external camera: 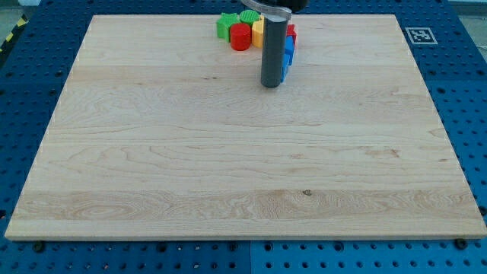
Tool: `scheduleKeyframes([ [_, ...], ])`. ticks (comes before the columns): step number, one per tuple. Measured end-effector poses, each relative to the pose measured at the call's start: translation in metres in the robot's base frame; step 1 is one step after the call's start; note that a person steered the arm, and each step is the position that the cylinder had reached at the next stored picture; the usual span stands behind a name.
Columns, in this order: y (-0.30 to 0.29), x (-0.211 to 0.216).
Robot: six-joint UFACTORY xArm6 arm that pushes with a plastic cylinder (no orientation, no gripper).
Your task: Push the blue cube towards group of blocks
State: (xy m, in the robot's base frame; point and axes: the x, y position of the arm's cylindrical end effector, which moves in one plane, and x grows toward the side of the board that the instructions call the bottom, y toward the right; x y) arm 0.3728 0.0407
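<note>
A blue block lies near the view's top centre, mostly hidden behind the dark rod; only its right edge shows, so its shape is unclear. My tip rests on the board just at the block's left and lower side, touching or nearly so. Right above is the group: a green block, a red cylinder, a yellow block, another green block and a red block that adjoins a second blue one.
The wooden board lies on a blue perforated table. A black and white marker tag sits off the board's top right corner. The blocks lie close to the board's top edge.
</note>
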Motion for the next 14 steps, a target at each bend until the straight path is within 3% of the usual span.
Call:
scheduleKeyframes([
  [2, -0.007, -0.008],
  [3, 0.023, 0.025],
  [4, 0.054, 0.018],
  [7, 0.004, -0.039],
  [9, -0.003, -0.007],
  [14, -0.031, -0.043],
])
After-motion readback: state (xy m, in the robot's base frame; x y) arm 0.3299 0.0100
